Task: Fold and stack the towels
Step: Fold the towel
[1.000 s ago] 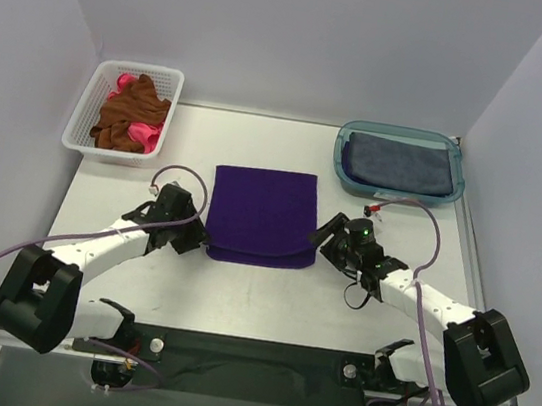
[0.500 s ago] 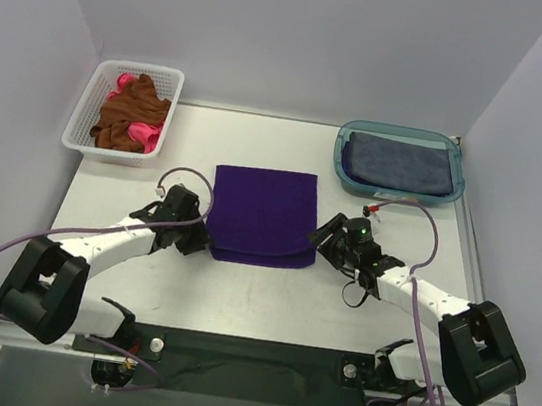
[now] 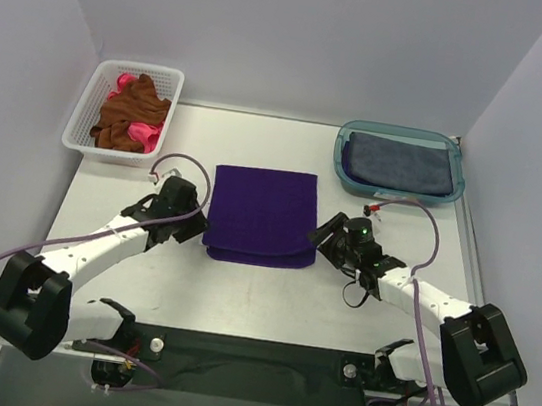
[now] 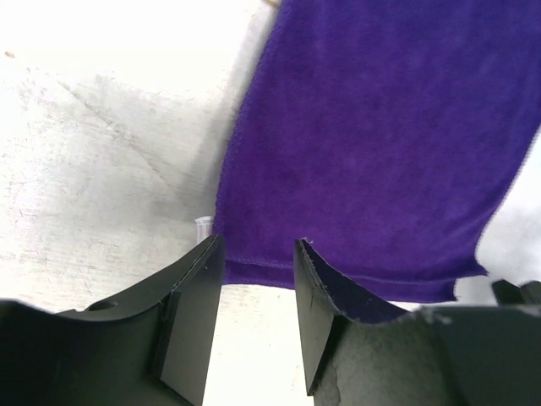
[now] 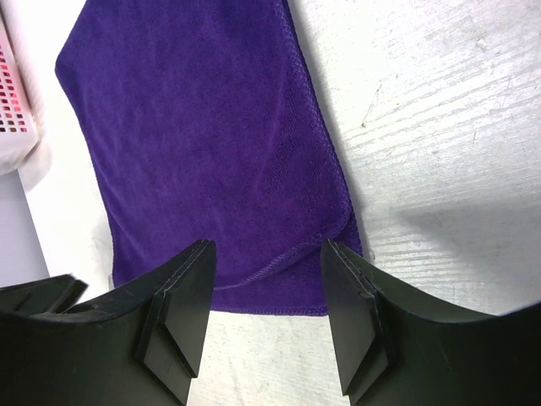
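A white worktop (image 3: 268,294), closed in by pale walls on three sides, is seen from above. At its middle a deep purple towel (image 3: 261,214) is laid flat and folded in two; at the near edge the upper layer stops a little before the lower one, so that both hems are shown. At the far right corner a teal translucent tub (image 3: 339,157) is placed, and a dark slate blue-grey towel (image 3: 398,163), folded flat, is kept inside it. At the far left corner a white lattice basket (image 3: 148,69) is placed, well apart from the tub. In the basket a rust-brown towel (image 3: 122,116) is heaped without folding, and a pink towel (image 3: 142,132) is seen in places under and beside it. The left end effector (image 4: 258,245) is held low at the near left corner of the purple towel. Its fingers (image 4: 190,313) are spread, and nothing is pinched between them; only the hem of the towel and the bare worktop are seen through the gap. The right end effector (image 5: 266,245) is held at the near right corner of the same towel. Its fingers (image 5: 182,313) are spread too, and the rounded corner of the upper layer is seen beyond the tips, not gripped. A lilac cable (image 3: 0,261) is looped along each arm.
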Robot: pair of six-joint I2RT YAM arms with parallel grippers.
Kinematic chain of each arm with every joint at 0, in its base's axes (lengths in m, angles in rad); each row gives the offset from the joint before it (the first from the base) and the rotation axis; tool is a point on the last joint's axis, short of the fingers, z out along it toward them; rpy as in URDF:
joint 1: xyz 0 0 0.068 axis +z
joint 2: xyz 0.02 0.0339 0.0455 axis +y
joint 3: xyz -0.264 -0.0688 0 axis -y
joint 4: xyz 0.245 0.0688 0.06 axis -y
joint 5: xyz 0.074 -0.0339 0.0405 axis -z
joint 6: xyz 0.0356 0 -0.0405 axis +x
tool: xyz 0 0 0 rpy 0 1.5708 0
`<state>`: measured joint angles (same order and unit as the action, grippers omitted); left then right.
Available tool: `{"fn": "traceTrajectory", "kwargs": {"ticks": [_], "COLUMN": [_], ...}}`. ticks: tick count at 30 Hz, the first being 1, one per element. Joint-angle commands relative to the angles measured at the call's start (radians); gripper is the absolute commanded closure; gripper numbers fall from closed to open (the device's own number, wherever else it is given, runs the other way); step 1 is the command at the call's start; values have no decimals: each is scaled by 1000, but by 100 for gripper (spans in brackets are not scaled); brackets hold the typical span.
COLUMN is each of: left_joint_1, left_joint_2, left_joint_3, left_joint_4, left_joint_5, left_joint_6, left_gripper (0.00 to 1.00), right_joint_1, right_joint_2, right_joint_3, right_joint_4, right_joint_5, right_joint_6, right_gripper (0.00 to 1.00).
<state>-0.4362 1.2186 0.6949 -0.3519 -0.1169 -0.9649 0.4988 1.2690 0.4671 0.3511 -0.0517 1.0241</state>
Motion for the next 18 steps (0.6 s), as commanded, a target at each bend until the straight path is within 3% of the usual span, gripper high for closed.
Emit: {"fn": "traceTrajectory", "kwargs": {"ticks": [1,18], "left_joint_1": [-7,-184], "left_joint_2": [45,-8], "left_joint_3": [41,-37], "left_joint_4": [-13,13], "left_joint_5": [3,-84], "left_joint_6": [6,-187], "left_gripper": [52,47], "right_joint_1": [0,-3], "right_joint_2": [-36,-43], "right_joint_3": [-2,-13], "right_joint_4": [6,6], "right_joint_5": [24,21], "right_joint_6": [-6,-12], "right_gripper": [48,48]}}
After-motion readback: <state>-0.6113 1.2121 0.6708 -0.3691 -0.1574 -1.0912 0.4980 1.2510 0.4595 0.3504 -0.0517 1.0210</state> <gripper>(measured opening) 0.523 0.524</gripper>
